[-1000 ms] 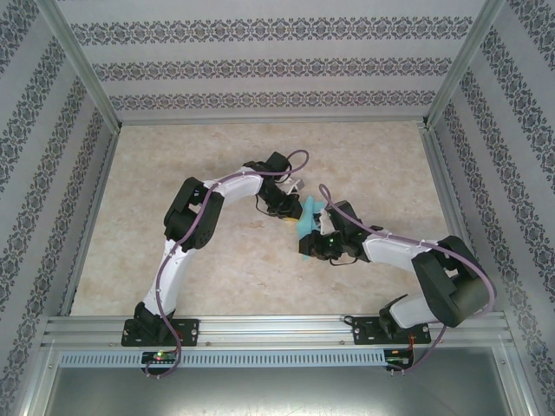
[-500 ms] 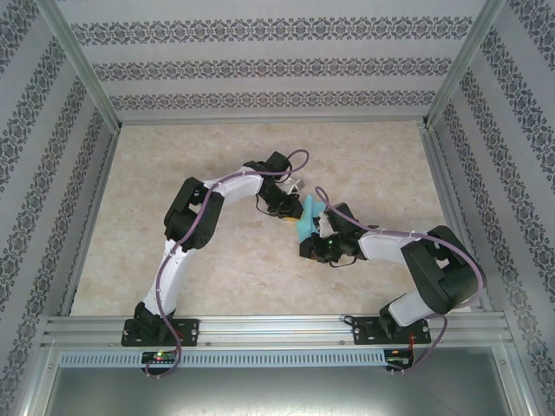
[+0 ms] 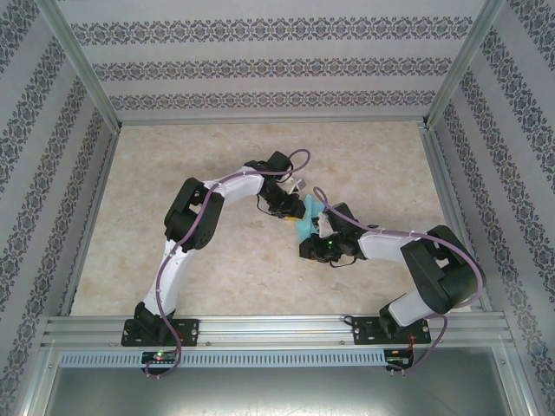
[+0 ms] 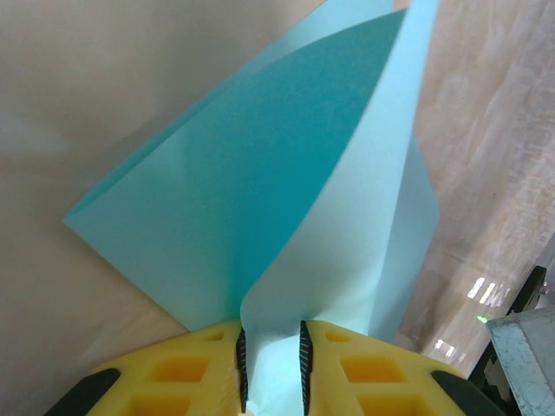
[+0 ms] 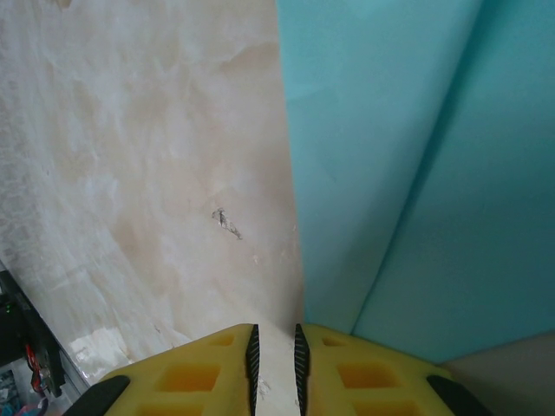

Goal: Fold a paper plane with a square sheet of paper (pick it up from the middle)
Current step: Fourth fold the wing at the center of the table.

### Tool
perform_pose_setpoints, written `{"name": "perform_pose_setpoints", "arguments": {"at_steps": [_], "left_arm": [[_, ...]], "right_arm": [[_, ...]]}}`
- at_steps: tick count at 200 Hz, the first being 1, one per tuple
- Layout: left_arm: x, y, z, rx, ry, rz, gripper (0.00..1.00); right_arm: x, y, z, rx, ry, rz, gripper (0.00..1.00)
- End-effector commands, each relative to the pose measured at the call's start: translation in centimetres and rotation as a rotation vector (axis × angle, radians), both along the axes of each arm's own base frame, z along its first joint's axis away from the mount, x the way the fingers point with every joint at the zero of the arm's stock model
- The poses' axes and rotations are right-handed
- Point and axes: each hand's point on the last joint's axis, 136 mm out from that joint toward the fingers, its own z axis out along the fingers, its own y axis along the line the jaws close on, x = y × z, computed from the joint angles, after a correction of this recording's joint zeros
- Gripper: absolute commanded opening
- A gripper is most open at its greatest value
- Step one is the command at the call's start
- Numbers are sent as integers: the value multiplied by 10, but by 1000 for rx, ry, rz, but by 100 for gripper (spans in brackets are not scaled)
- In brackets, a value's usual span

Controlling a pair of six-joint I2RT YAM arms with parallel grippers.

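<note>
The light-cyan sheet of paper point(image 3: 310, 211) lies partly folded at the table's middle, between both grippers. In the left wrist view one flap of the sheet of paper point(image 4: 260, 182) lifts off the table and curls in between the pads of my left gripper point(image 4: 273, 336), which is part open around it. My left gripper point(image 3: 291, 211) sits at the paper's left side. My right gripper point(image 5: 275, 336) is low over the bare table beside the sheet's straight edge point(image 5: 390, 156), jaws a narrow gap apart and holding nothing. From above, my right gripper point(image 3: 307, 242) is just below the paper.
The beige marbled tabletop point(image 3: 191, 165) is fenced by aluminium rails point(image 3: 269, 328) and patterned walls. A small scuff mark point(image 5: 225, 222) is on the table ahead of the right fingers. Both arms crowd the centre.
The right arm has drawn its elbow in and its gripper has edged slightly left along the paper's lower end. The left arm and the flap stayed put.
</note>
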Motion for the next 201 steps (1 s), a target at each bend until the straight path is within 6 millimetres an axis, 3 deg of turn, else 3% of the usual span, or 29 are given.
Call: {"name": "perform_pose_setpoints", "arguments": {"at_steps": [1,93,123,156,201], "left_arm": [[7,7,17,52,-61,12,28],[4,13,31,78,-91,-4,28],[1,10,33,65,-84,-14,22],[0,4,40,32,-81,-24,6],[-1,-7,46,3,-80,-35,5]], "right_arm": [[-19,-18,-26,-107,76,3,21],[-16,-19,-24,-96,74,4,21],[-16,-18,-24,-91,76,6,21],[-15,-17,-23,-85,72,11,21],[-18,-18,-26,-85,73,25,21]]}}
